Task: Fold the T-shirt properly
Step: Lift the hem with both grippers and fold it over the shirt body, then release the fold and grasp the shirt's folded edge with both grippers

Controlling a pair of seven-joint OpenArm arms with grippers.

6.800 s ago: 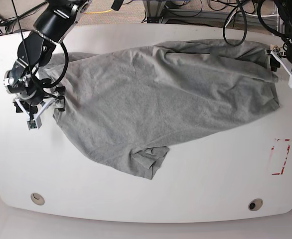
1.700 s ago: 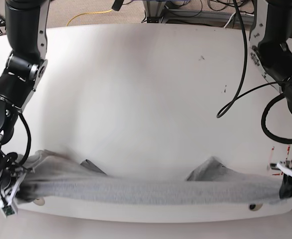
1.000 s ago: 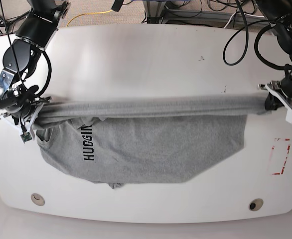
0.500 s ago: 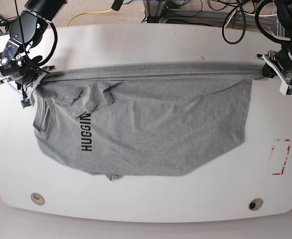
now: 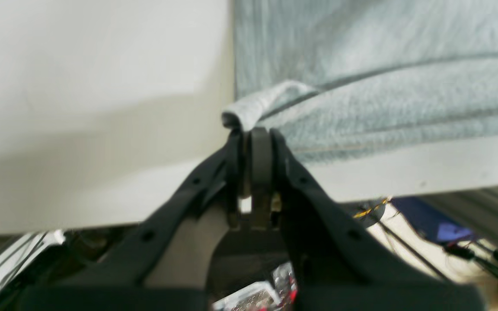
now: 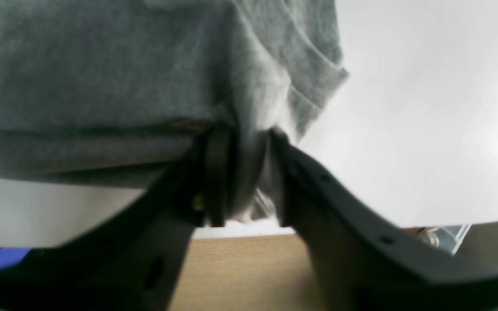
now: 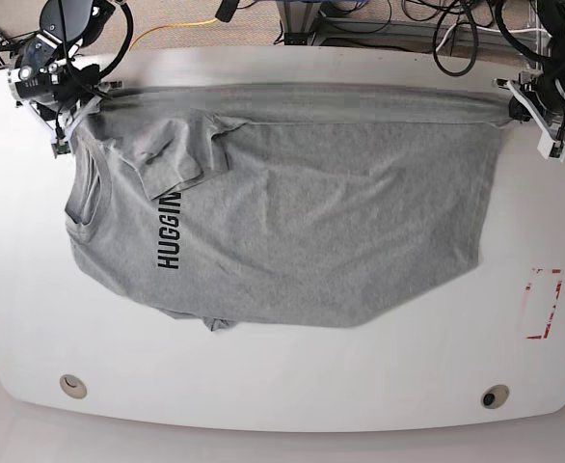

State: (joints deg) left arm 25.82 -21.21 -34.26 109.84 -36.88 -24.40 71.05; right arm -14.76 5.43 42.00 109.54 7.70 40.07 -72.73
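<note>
The grey T-shirt (image 7: 302,212) lies spread on the white table (image 7: 292,386), with black lettering (image 7: 170,231) near its left end and a sleeve (image 7: 181,159) folded over onto the body. Its far edge is stretched taut between both grippers. At the far right, my left gripper (image 7: 519,108) is shut on that edge; the left wrist view shows its jaws (image 5: 255,134) pinched on a fold of the T-shirt (image 5: 383,86). My right gripper (image 7: 67,121) is at the far left. In the right wrist view its jaws (image 6: 247,164) stand parted, with the T-shirt (image 6: 102,65) still lying between them.
A red rectangle marking (image 7: 542,304) is on the table's right side. Two round holes (image 7: 72,385) (image 7: 495,396) sit near the front edge. Cables (image 7: 379,19) and floor lie beyond the far edge, close behind both grippers.
Both grippers carried the shirt's edge toward the far side of the table, and the cloth now lies further back and flatter. The right jaws have parted; the left have closed.
</note>
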